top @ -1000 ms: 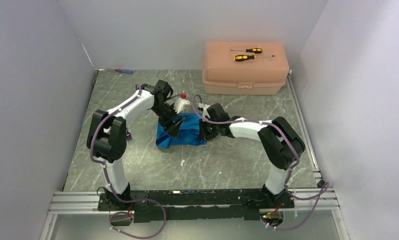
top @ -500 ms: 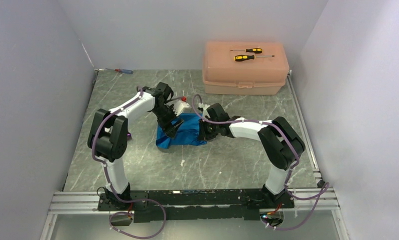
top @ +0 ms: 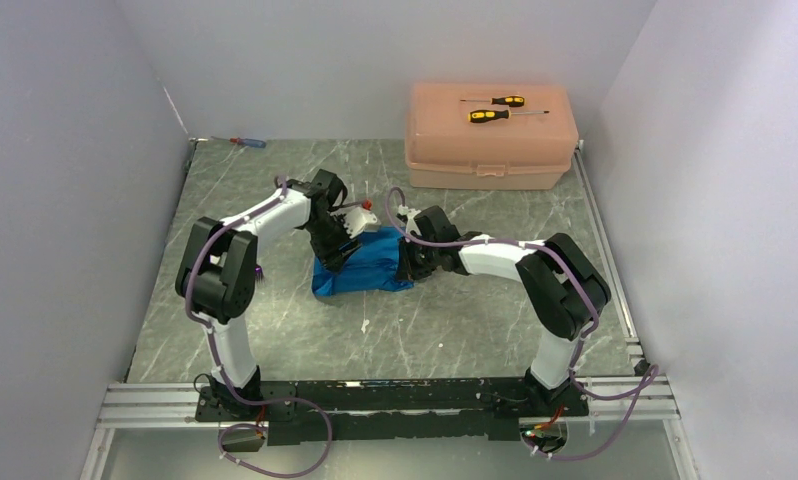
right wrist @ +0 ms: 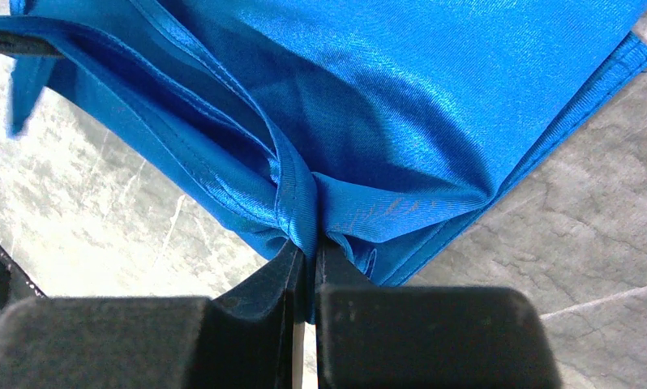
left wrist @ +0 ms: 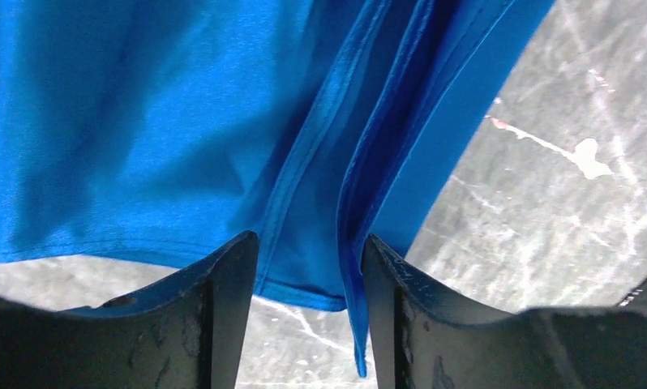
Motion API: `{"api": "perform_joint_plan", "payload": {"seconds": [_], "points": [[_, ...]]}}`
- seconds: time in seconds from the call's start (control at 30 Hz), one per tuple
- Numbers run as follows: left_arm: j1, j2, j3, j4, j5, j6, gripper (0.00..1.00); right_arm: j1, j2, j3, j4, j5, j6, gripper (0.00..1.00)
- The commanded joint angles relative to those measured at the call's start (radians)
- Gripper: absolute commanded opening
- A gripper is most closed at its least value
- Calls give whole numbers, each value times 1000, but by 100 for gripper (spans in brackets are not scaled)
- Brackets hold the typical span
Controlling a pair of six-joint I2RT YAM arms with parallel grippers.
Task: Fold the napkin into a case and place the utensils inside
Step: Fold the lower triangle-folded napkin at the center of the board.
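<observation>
Napkin [top: 365, 265]: glossy blue cloth with stitched hems, laid in loose layered folds mid-way across the veined grey table [top: 455, 320]. A bunched edge is pinched tight by the right gripper [right wrist: 310, 251]. The left gripper [left wrist: 308, 243] is held apart, with two hemmed edges straddled.

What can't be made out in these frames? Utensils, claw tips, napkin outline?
- Fork: top view, only a purple sliver shows; the left arm's elbow hides the rest.
- White speck: top view, near the napkin, too small to call it the spoon.
- Left claw: open around a hem in its wrist view; top view hides its tips under the wrist.
- Napkin outline: both wrist views cut it off at frame edges.
</observation>
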Motion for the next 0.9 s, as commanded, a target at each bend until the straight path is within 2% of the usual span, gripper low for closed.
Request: {"api": "perform_joint_plan", "payload": {"seconds": [0.0, 0.3, 0.43, 0.57, 0.87], "points": [[-5, -75, 25, 51, -79, 38, 53, -12, -26, 14, 25, -14, 23, 0], [-21, -72, 15, 61, -65, 30, 37, -17, -19, 45, -3, -30, 36, 0], [-25, -50, 26, 51, -53, 29, 23, -20, -7, 75, -39, -36, 50, 0], [-25, -36, 40, 44, -69, 37, 4, -25, 7, 120, -104, -25, 68, 0], [-23, -53, 19, 124, -127, 27, 3, -27, 28, 126, -190, -6, 85, 0]]}}
